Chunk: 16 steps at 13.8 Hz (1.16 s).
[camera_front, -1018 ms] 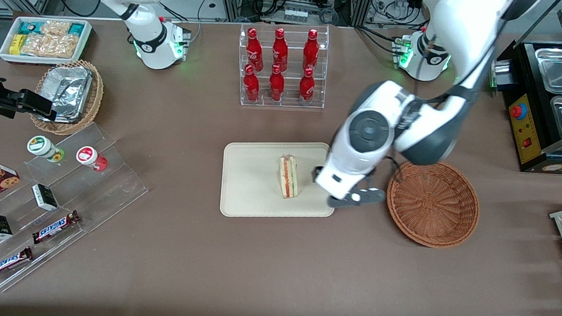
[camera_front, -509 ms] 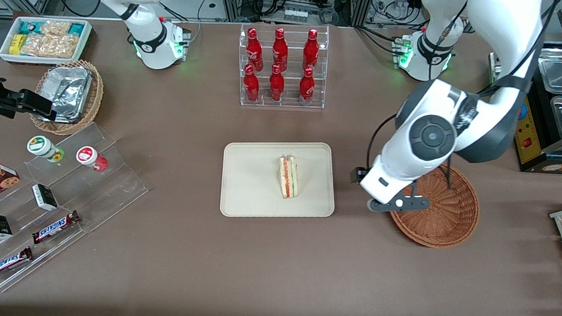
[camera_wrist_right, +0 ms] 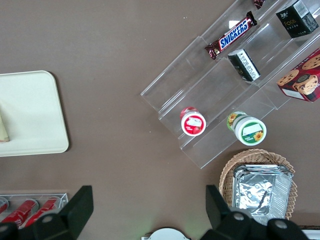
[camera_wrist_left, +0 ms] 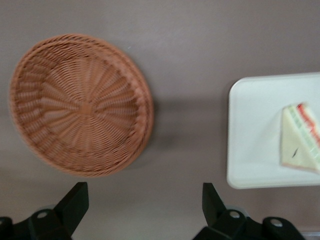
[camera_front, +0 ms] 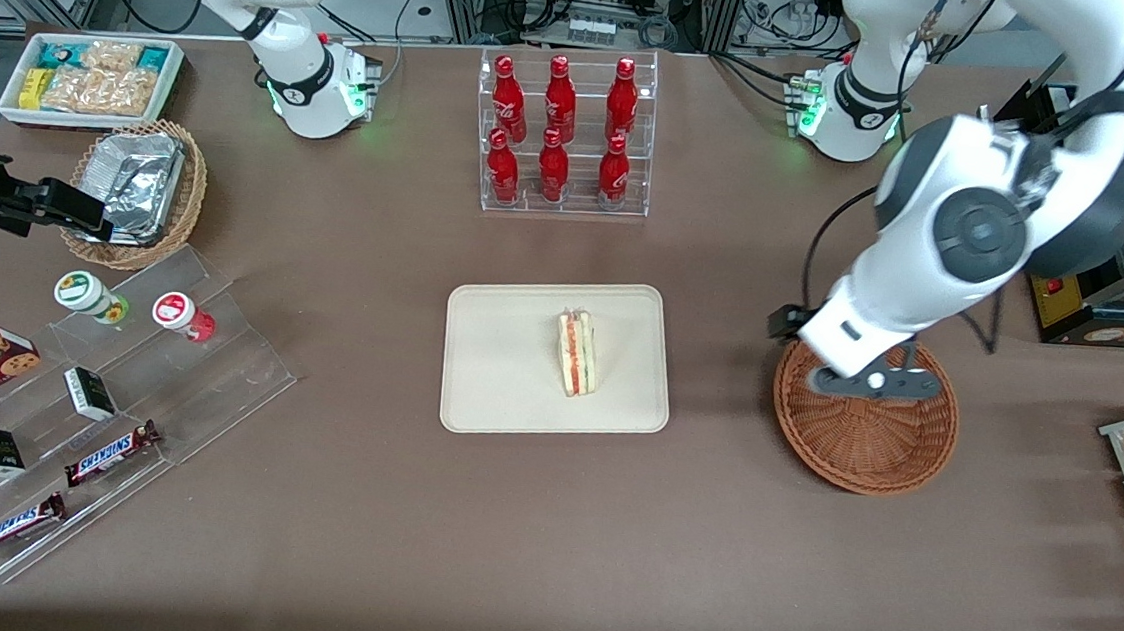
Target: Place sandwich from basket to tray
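The triangular wedge sandwich of pale bread with red and pink filling (camera_front: 577, 353) lies on the flat cream-beige rectangular tray (camera_front: 496, 391), toward the tray's 3 o'clock side. The round reddish-brown woven wicker basket (camera_front: 872, 450) holds nothing. The left arm's gripper (camera_wrist_left: 145, 210) hangs above the basket's rim, its fingers (camera_wrist_left: 75, 200) released and spread, grasping nothing. Judgement: placement is complete; the retreat step is in hand. The next move calls only for clearing the brown desk (camera_front: 545, 535).

The working left arm is glossy white with dark grey joint caps, a thin black cable looping beside it and a green light at its round base. Its black two-finger gripper (camera_wrist_left: 142, 210) has dark, wedge-shaped fingers (camera_wrist_left: 75, 200) with small silver screws.
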Tool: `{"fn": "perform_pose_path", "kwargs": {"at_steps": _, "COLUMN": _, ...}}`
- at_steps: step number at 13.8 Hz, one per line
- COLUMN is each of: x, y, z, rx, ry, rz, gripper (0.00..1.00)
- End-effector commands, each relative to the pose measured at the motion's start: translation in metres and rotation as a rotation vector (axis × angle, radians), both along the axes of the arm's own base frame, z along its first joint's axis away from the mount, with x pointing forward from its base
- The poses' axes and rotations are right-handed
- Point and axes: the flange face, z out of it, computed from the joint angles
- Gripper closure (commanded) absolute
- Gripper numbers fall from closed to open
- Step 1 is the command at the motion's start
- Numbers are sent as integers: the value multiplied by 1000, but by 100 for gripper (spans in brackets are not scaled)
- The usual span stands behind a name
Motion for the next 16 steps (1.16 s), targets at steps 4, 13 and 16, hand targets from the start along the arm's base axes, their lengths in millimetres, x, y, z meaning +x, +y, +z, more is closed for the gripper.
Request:
{"fn": "perform_pose_path", "kwargs": {"at_steps": 4, "x": -51, "y": 46, "z": 57, "rx": 31, "ry": 83, "rz": -133, "gripper": 0}}
{"fn": "perform_pose_path", "kwargs": {"at_steps": 13, "x": -69, "y": 121, "z": 129, "rx": 19, "ry": 96, "rz": -79, "gripper": 0}}
{"fn": "perform_pose_path", "kwargs": {"at_steps": 16, "x": -70, "y": 138, "z": 136, "rx": 16, "ry": 82, "rz": -45, "gripper": 0}}
